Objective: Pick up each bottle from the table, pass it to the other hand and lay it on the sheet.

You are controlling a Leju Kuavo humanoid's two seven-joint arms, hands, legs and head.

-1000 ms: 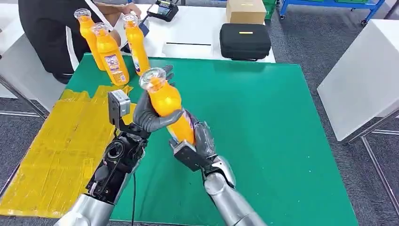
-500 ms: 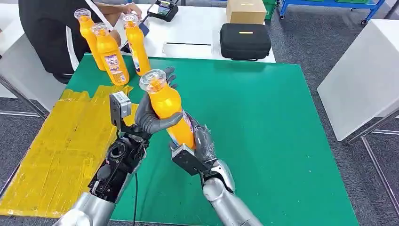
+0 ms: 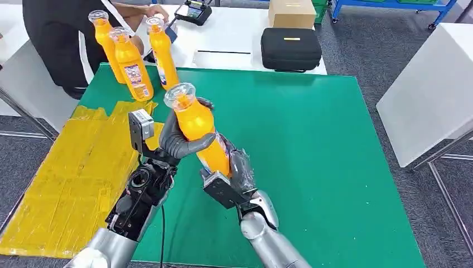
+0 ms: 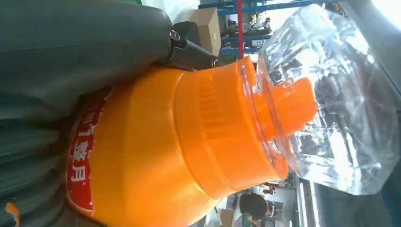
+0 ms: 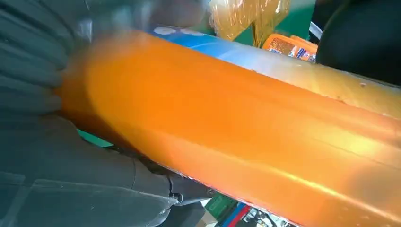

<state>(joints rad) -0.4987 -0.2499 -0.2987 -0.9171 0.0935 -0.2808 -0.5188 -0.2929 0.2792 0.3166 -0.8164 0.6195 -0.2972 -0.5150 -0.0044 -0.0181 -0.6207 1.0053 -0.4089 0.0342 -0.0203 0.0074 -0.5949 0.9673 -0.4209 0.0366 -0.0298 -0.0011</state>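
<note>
A green table point(image 3: 312, 145) carries the work area. A yellow sheet point(image 3: 67, 178) lies flat over its near left part and runs past the table's left edge. Three orange bottles point(image 3: 131, 61) with clear caps stand upright, close together, at the far left corner, just beyond the sheet's far end. Behind the green table stands a white table point(image 3: 234, 33) bearing a black zipped case point(image 3: 290, 49), a cardboard box point(image 3: 291, 12), a flat white sheet of paper point(image 3: 221, 58) and a small black device point(image 3: 193, 11).
</note>
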